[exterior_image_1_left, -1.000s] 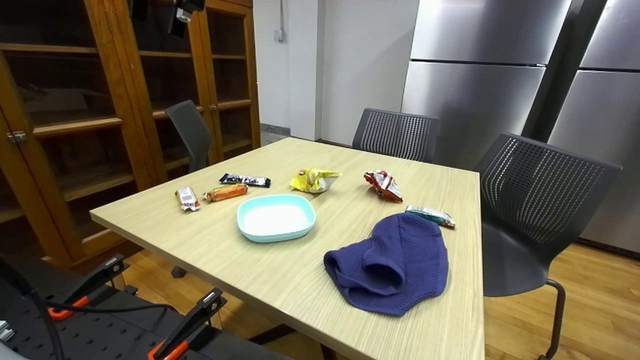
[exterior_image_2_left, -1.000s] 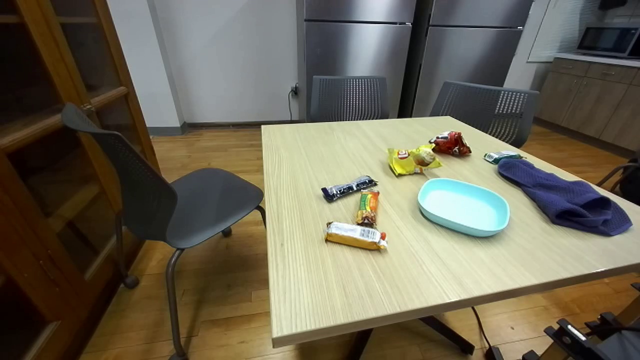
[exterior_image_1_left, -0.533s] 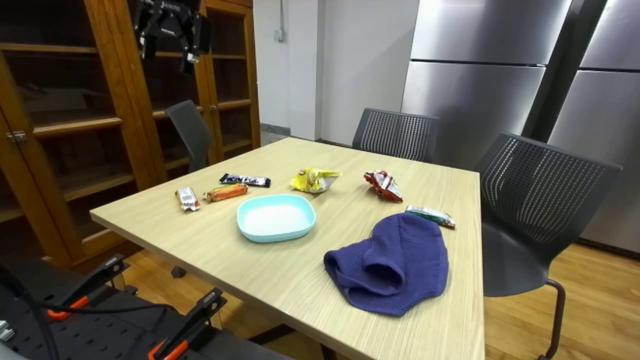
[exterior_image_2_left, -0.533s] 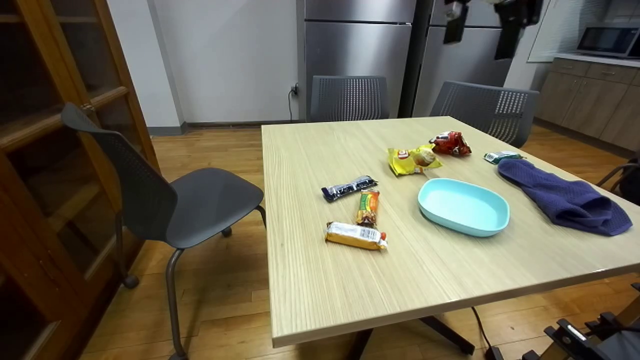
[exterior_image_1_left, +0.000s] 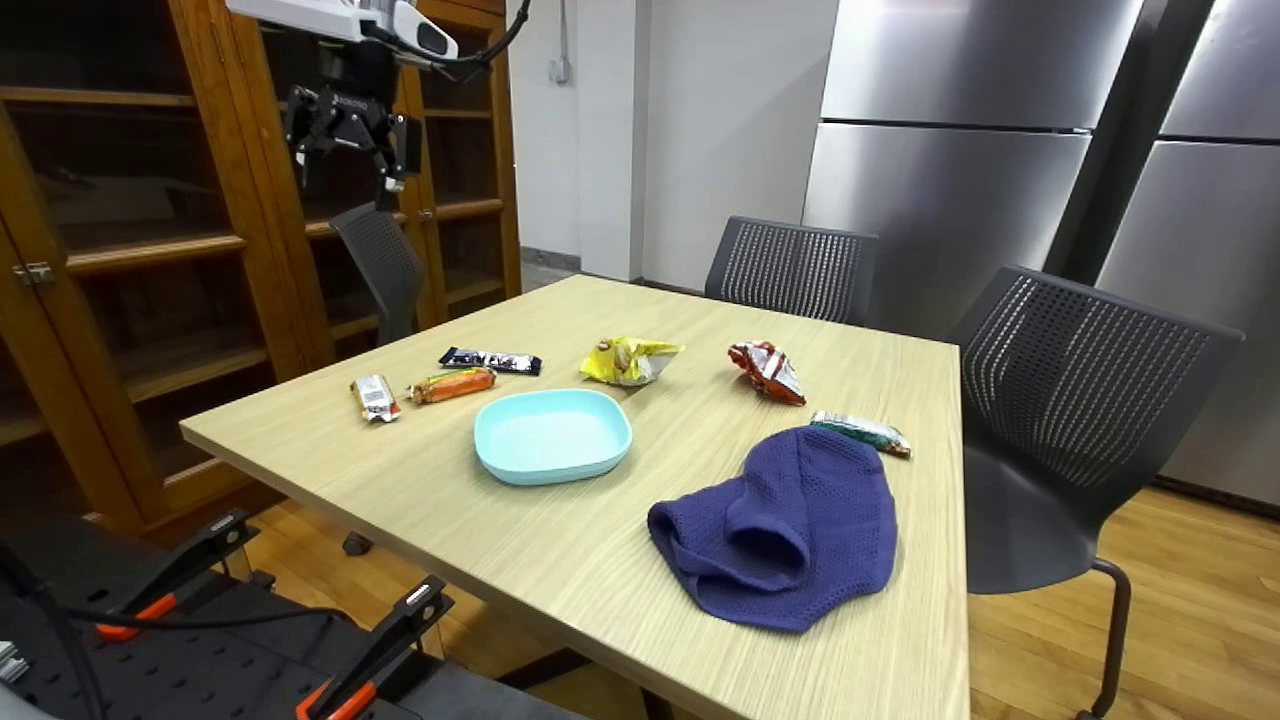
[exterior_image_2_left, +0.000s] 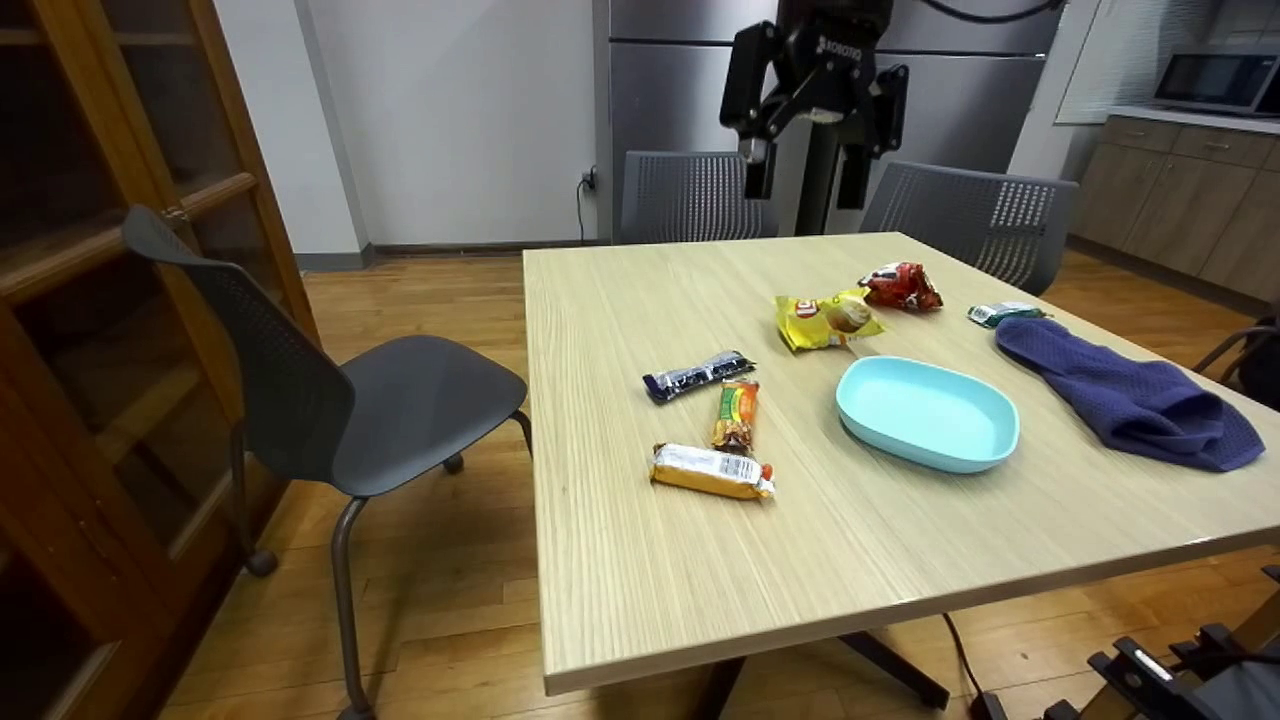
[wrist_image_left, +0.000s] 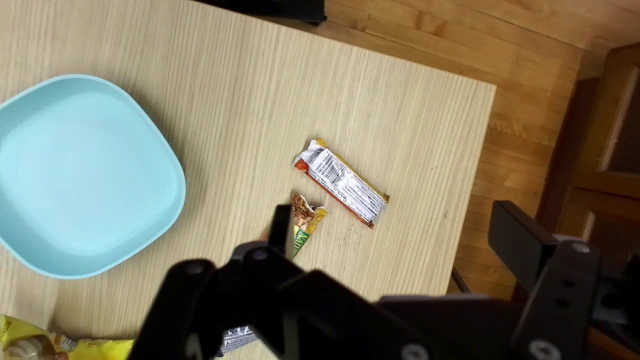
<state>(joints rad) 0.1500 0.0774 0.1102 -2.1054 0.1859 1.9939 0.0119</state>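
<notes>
My gripper (exterior_image_1_left: 345, 182) is open and empty, pointing down high above the table; it also shows in an exterior view (exterior_image_2_left: 806, 185) and the wrist view (wrist_image_left: 400, 230). In the wrist view a white-and-orange wrapped bar (wrist_image_left: 345, 182) lies nearest the space between the fingers. An orange-and-green bar (wrist_image_left: 302, 222) is partly hidden behind the left finger. A dark wrapped bar (wrist_image_left: 237, 339) is mostly hidden by the gripper; it shows whole in an exterior view (exterior_image_2_left: 698, 377). A turquoise dish (exterior_image_2_left: 930, 460), empty, stands beside the bars. A yellow snack bag (exterior_image_2_left: 826, 320) lies behind it.
A red snack bag (exterior_image_1_left: 768, 370), a green packet (exterior_image_1_left: 862, 435) and a crumpled blue cloth (exterior_image_1_left: 830, 540) lie on the table (exterior_image_1_left: 420, 480). Chairs (exterior_image_2_left: 420, 400) stand around it. A wooden glass-door cabinet (exterior_image_1_left: 200, 300) stands behind the gripper. The table corner shows in the wrist view.
The gripper has come down from the top edge into both exterior views, in one of them also leftward. It is open throughout the frames where it shows. The things on the table have not moved.
</notes>
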